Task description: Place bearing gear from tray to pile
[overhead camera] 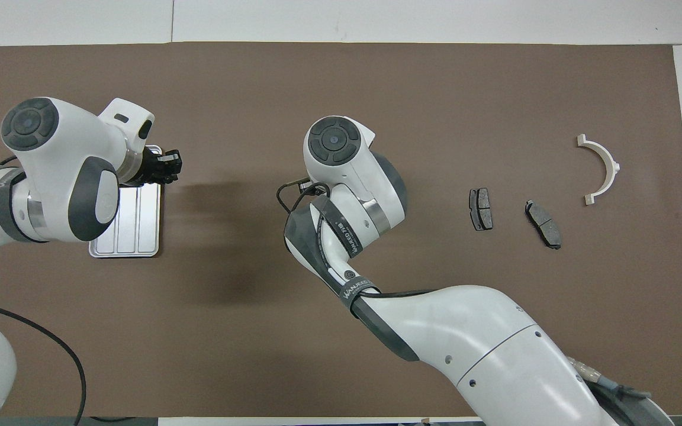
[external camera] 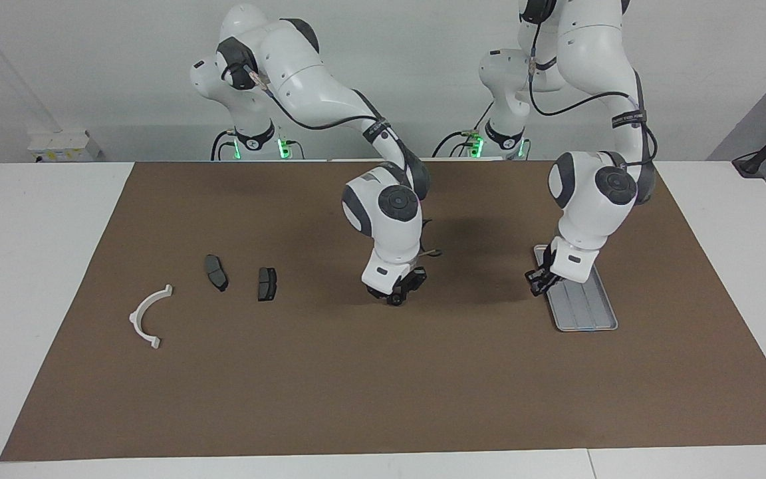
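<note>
Though small, bearing gear [external camera: 395, 301] is probably dense, rigid, slick metal; right gripper [external camera: 397, 297] clamps its rim mid-table; left gripper [external camera: 538, 285], jaws slightly apart, unclear if holding anything, moves past tray [external camera: 597, 320] edge.

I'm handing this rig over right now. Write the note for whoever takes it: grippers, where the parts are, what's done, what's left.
Left gripper: jaws slightly apart, raised just past the tray edge toward the table's middle; cannot tell if it holds anything.
Right gripper: low over the mat at the table's middle.
Tray: visible floor shows no part.
Pile: white bracket and two brake pads at the right arm's end.
Done: no gear at the pile yet.
Left: find the gear and set it by the pads.
</note>
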### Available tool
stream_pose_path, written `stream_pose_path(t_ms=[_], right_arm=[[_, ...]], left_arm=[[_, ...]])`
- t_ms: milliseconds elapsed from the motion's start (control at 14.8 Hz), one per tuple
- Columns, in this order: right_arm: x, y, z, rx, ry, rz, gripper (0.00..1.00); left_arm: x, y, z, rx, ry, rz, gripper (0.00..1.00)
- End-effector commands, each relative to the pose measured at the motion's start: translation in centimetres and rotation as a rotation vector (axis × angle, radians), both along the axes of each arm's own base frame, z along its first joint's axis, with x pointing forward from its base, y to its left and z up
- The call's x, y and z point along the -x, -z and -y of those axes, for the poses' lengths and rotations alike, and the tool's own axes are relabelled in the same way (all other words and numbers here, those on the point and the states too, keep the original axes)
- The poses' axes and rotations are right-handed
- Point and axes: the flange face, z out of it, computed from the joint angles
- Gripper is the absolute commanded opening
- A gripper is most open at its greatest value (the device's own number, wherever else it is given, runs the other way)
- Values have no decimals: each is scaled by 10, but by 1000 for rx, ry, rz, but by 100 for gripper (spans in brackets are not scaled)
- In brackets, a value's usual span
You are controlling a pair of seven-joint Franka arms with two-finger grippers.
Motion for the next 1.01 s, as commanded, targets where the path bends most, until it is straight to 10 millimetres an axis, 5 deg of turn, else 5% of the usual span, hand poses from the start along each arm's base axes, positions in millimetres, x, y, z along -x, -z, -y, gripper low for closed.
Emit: stream_pose_path(t_ms=[0,68,270,473,608,810,945], right_arm=[[-28,-55,71,-9,-13,-32,0],[-41,-73,104,-13,-44,-30,0],[-70,-99,215,-19,-151,-34,0],[-86,-96,310,-21,-220,-35,0],[-89,-90,346,-11,-241,-27,0],[-84,-59,381,-9,-246,-33,0],[-80,-37,388,-7,-258,-25,0]], left_arm=[[5,-10,29,15,-39,11,0],[5,-13,40,18,-44,17,0],[16,-31,117,41,-112,38,0],[18,-38,211,70,-164,54,0],[22,-26,269,54,-155,24,0],[24,-21,298,51,-143,25,0],[26,10,326,5,-114,-15,0]])
